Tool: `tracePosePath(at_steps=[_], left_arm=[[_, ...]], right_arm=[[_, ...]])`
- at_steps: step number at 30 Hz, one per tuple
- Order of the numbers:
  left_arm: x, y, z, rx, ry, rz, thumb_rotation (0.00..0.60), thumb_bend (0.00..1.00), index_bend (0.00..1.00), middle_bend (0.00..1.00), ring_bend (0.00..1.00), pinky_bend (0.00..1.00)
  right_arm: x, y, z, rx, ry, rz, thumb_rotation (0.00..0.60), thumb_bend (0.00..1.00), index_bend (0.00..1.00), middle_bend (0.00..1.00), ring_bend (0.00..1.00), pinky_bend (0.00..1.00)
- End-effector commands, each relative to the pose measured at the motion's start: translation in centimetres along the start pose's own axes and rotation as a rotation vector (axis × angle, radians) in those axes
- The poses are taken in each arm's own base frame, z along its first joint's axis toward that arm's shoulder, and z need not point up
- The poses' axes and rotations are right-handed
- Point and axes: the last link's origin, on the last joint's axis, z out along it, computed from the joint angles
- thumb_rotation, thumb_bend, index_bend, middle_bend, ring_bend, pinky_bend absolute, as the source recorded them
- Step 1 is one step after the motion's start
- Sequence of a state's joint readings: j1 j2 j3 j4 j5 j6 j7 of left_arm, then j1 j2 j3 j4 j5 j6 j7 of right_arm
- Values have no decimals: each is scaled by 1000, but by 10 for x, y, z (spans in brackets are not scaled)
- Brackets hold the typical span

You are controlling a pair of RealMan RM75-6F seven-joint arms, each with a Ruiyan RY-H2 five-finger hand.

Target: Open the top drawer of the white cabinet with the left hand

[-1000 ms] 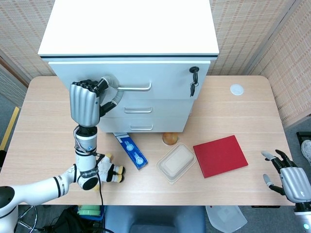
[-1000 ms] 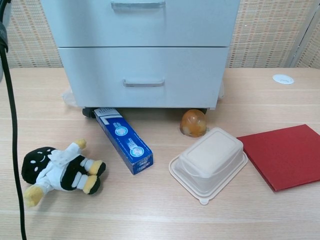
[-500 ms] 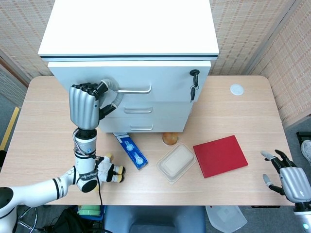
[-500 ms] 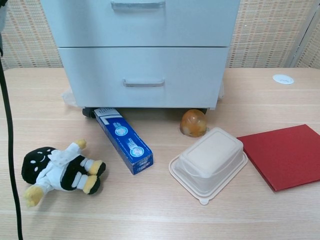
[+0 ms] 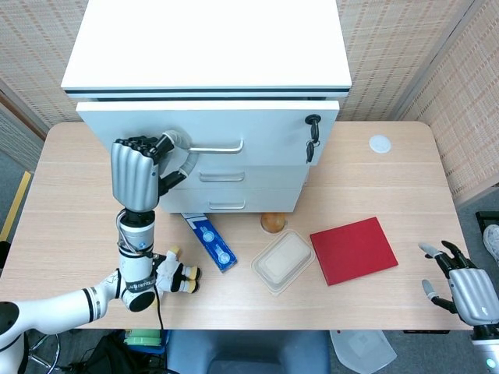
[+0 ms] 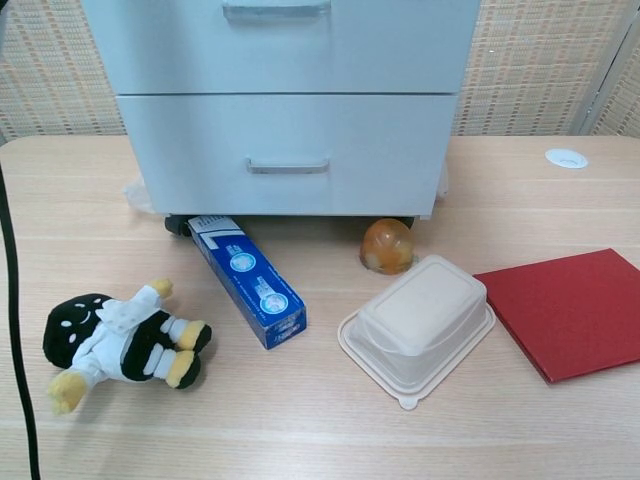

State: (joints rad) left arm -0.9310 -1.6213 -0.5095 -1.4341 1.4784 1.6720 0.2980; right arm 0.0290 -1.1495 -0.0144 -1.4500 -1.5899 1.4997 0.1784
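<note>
1. Woven screens stood behind a pale wooden table (image 5: 390, 167), and that was where we worked, the white cabinet (image 5: 207, 47) planted at its far edge.
2. Our left hand (image 5: 136, 173) had its fingers curled around the left end of the top drawer handle (image 5: 214, 145), gripping it, knuckles toward the head camera.
3. Our right hand (image 5: 468, 290) waited at the table's near right corner, fingers spread, holding nothing.
4. We judged the pull under way: the top drawer (image 5: 210, 132) front jutted slightly proud of the two drawers below it, with a dark gap under the cabinet top. Most of the travel was left.
5. A key (image 5: 311, 132) hung in the lock at the drawer's right end.
6. Near the cabinet's foot lay a blue box (image 6: 247, 279); we saw round white marks on it, but no lettering we could read.
7. Beside it sat a plush toy (image 6: 115, 334), a lidded plastic container (image 6: 417, 325), a small orange ball (image 6: 386, 245) and a red book (image 6: 570, 310), none showing readable writing.
</note>
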Motion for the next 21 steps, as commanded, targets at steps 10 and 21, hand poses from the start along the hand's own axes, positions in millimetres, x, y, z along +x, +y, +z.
tracePosePath(at_steps=[10,21], left_arm=[[5,1,-6,-5,1,-11,600,309,617,1000,1000,1000],[11,2,-10,-12,3,-21,600,309,617,1000,1000,1000]], right_arm=[[-1,-1,-1,0,-4,0,600,334,188,317,237,320],[-1,-1,0,1,-7,-1,600,334,188,317,237,320]])
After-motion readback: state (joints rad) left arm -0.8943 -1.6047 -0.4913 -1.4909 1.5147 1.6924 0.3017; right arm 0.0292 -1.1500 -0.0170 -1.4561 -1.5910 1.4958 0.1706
